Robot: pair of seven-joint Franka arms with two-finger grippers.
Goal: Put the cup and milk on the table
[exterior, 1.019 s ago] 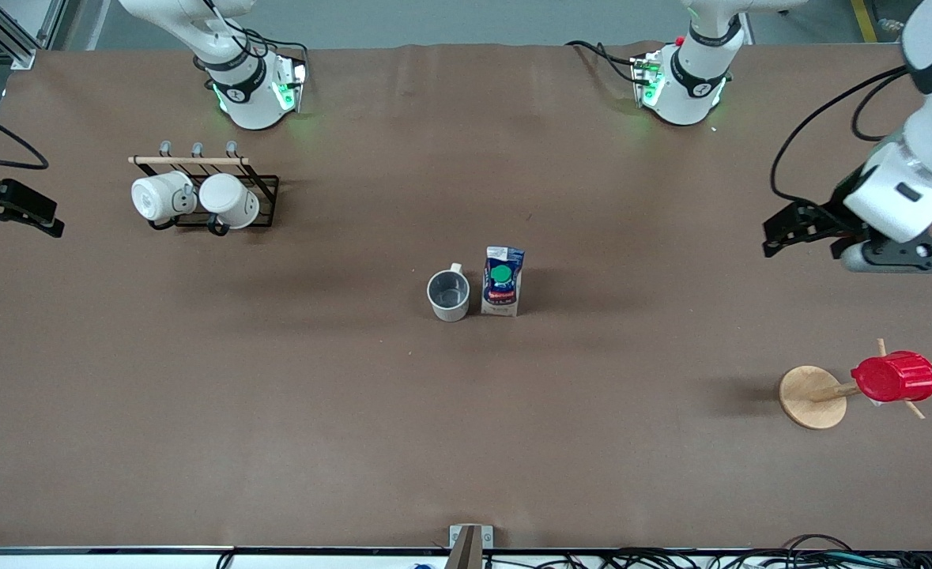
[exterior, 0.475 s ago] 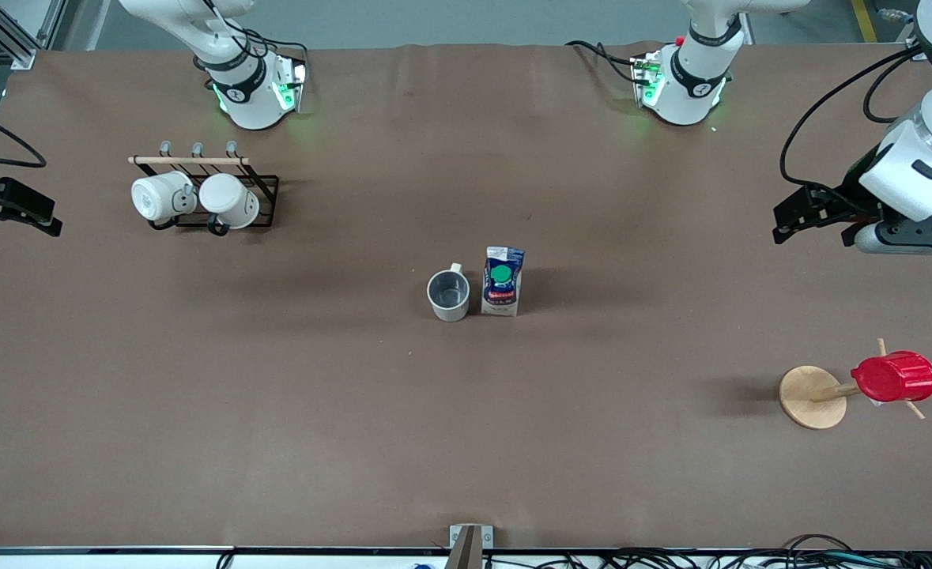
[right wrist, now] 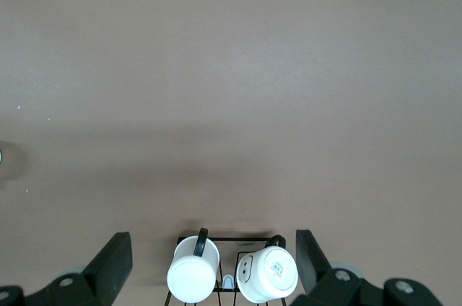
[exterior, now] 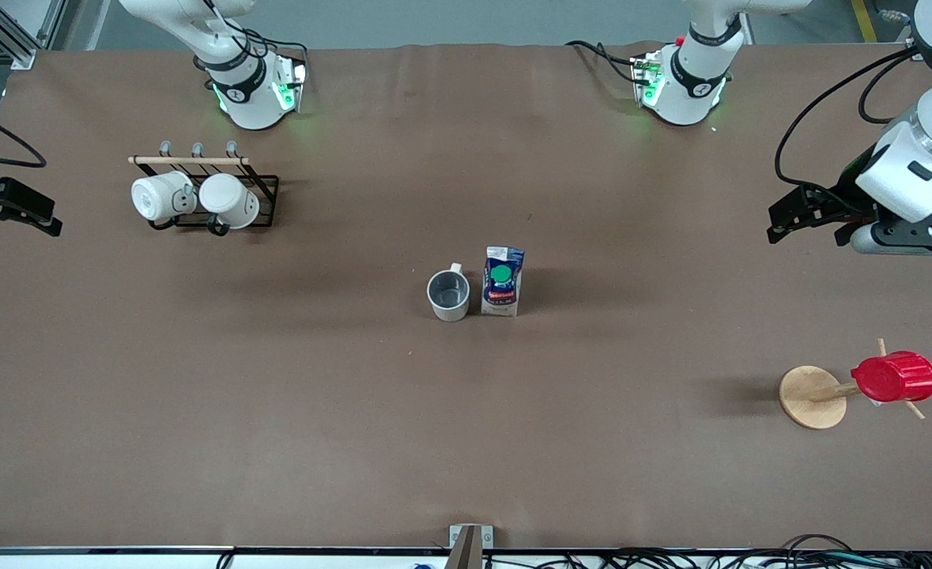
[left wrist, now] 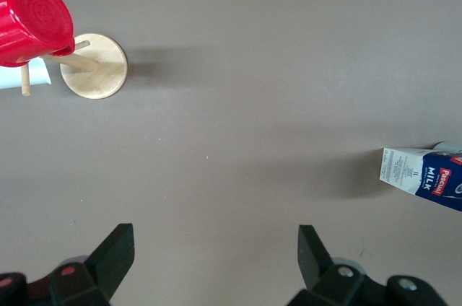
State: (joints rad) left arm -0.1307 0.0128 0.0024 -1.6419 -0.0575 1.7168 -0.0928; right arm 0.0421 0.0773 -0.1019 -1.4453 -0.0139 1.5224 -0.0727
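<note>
Only the left gripper (exterior: 786, 224) has edged along the left arm's table (exterior: 466, 442) edge, both grippers (exterior: 35, 217) spread empty, while cup (exterior: 448, 295) and milk (exterior: 502, 281) stand mid-table, so both should simply stay clear.

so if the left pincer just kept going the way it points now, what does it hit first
Probably the table top. The open left pincer points almost straight down with bare covering below, though it is still high up and its exact height is unclear, so whether it would come down beside the carton or pass above it can't be told.
</note>
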